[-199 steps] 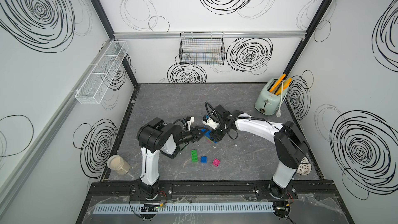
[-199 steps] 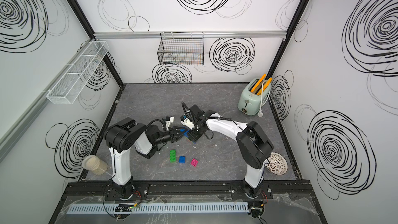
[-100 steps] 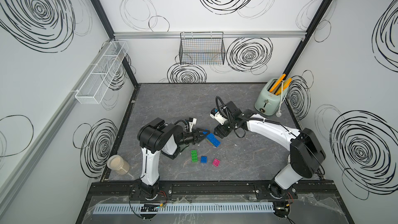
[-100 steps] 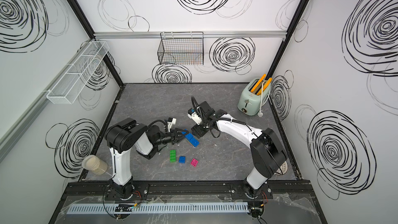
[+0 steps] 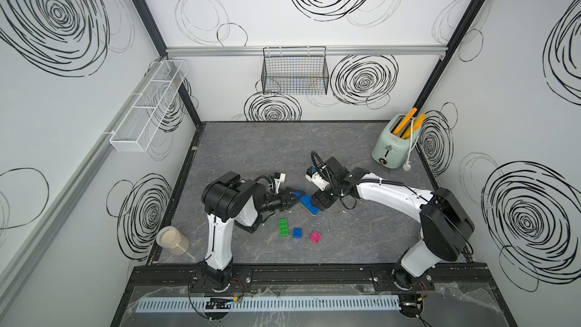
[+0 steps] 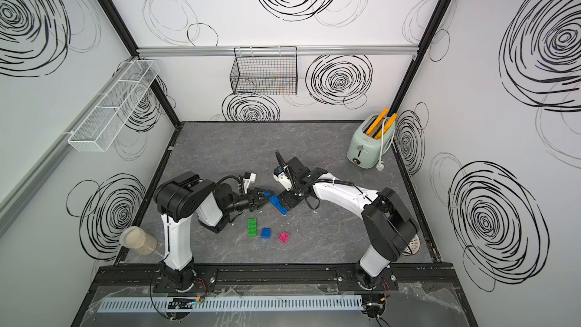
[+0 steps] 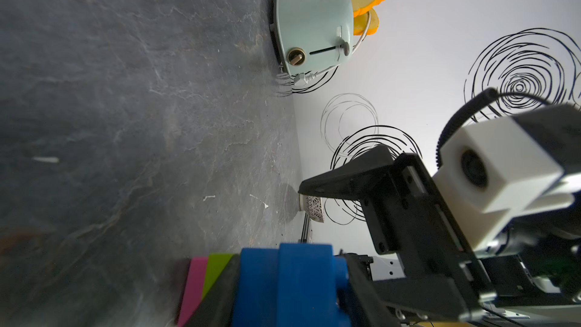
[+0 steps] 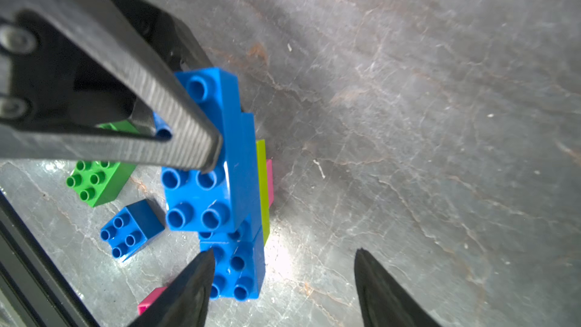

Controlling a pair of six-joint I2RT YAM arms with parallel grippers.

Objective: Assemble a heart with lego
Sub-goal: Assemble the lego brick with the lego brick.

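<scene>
The heart (image 5: 309, 204) (image 6: 276, 204) is a joined slab of blue bricks backed by lime and pink layers, held on edge just above the grey floor. My left gripper (image 5: 291, 199) (image 7: 292, 303) is shut on its blue bricks (image 7: 257, 278). In the right wrist view the heart (image 8: 220, 196) shows its studs, with the left gripper's finger (image 8: 176, 114) across it. My right gripper (image 5: 321, 204) (image 8: 283, 259) is open at the heart's far end, one fingertip (image 8: 201, 265) beside the end brick. Loose lego lies in front: green (image 5: 284, 227), blue (image 5: 297, 233), pink (image 5: 315, 237).
A mint toaster (image 5: 393, 144) with orange slices stands at the back right. A jar (image 5: 172, 240) sits at the front left edge. A black wire basket (image 5: 295, 72) and a white wire shelf (image 5: 147, 108) hang on the walls.
My right gripper has opened, let go of the heart and drawn back a little to the right. The left gripper has stayed shut on the heart in the same place.
</scene>
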